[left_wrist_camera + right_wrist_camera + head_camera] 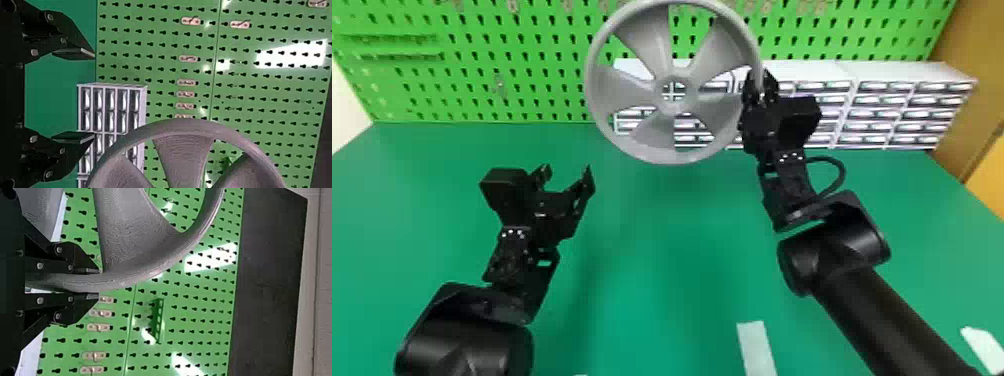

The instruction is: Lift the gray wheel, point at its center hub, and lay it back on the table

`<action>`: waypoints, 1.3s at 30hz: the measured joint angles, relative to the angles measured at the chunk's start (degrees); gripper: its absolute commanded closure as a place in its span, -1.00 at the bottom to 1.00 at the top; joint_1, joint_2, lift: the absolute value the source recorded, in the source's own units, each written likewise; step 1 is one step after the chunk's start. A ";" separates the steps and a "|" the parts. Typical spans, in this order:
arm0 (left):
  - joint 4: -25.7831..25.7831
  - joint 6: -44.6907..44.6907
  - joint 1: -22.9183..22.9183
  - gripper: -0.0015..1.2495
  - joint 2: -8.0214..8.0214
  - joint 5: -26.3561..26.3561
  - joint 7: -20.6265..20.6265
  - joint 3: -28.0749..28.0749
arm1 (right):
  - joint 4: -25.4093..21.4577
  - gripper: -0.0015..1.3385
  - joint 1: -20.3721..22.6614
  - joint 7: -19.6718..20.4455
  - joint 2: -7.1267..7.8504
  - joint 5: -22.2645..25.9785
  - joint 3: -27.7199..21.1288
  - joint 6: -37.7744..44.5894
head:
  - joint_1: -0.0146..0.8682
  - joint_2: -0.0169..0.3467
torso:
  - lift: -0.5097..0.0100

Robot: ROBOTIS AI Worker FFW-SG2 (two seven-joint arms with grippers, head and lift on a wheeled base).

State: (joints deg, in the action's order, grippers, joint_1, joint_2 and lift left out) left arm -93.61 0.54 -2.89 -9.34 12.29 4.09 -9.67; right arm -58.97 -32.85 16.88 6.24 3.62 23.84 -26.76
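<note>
My right gripper (759,92) is shut on the right side of the gray wheel's rim, holding the gray wheel (652,40) upright above the green table, its hub facing the camera. In the right wrist view, the rim of the gray wheel (156,262) runs between the fingertips of my right gripper (94,283). Lower and to the left of the wheel, my left gripper (566,180) stands open with nothing between its fingers. The left wrist view has my left gripper (94,96) with its fingers wide apart, and part of the gray wheel (186,156) beyond them.
A green pegboard (522,90) rises behind the table (652,240). White drawer units (882,107) stand along the back right, behind the wheel and my right gripper. White strips (756,347) lie near the table's front edge.
</note>
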 measured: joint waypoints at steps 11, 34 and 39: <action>-0.08 0.80 0.22 0.54 0.15 -0.53 -0.14 -0.43 | 0.08 0.89 -0.03 0.07 0.24 -0.44 0.29 0.09 | 0.60 -0.64 | 0.59; -13.45 -0.43 4.46 0.84 1.30 -7.64 20.91 -13.31 | 0.35 0.89 -0.43 0.08 0.43 -1.25 0.12 0.57 | 0.60 -0.64 | 0.59; -15.24 -0.37 4.36 0.84 0.44 -6.24 23.53 -15.60 | 0.35 0.89 -0.54 0.08 0.45 -1.38 -0.11 0.64 | 0.60 -0.64 | 0.59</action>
State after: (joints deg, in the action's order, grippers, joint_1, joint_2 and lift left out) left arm -108.84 0.17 1.47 -8.90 6.05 27.62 -25.27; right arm -58.62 -33.38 16.96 6.69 2.25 23.73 -26.12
